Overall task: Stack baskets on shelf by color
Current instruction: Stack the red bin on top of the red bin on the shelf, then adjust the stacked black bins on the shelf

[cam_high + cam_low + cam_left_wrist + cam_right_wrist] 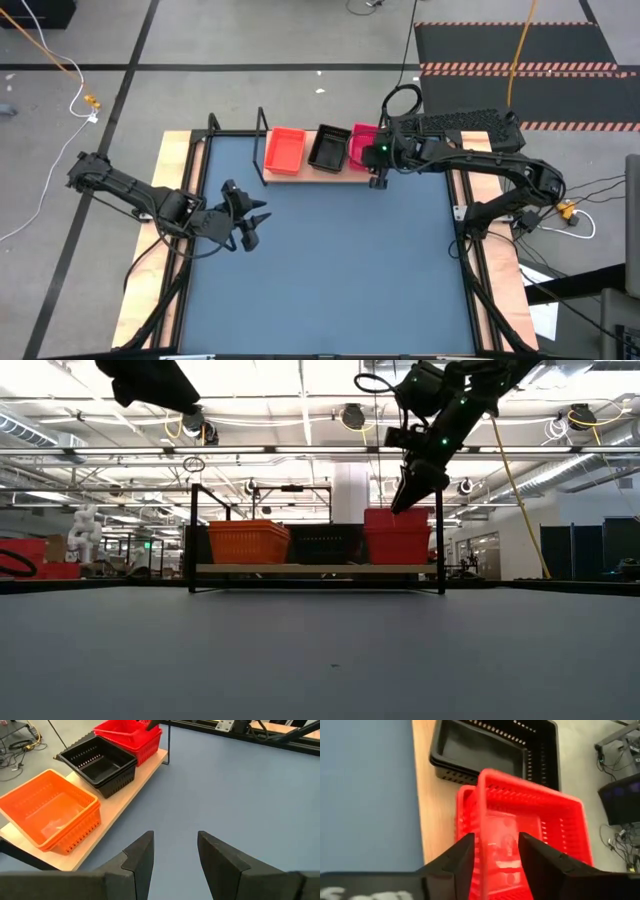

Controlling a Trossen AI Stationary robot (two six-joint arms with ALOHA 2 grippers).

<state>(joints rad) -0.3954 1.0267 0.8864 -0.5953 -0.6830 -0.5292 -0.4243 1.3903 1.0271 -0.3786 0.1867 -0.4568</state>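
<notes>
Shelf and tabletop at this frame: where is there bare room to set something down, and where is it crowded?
The shelf is crowded: orange stack, black stack and pink stack fill its board, with the right gripper at the pink end. The blue tabletop is bare in front of the shelf, bordered by the left gripper on its left side.

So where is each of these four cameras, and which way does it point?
High: overhead, looking straight down on the table; both arms show, left gripper, right gripper.
Low: table height, facing the shelf; arms enter from above.
Left wrist: looks past its open fingers at the orange baskets.
Right wrist: over the pink baskets.
All four show the black baskets.
</notes>
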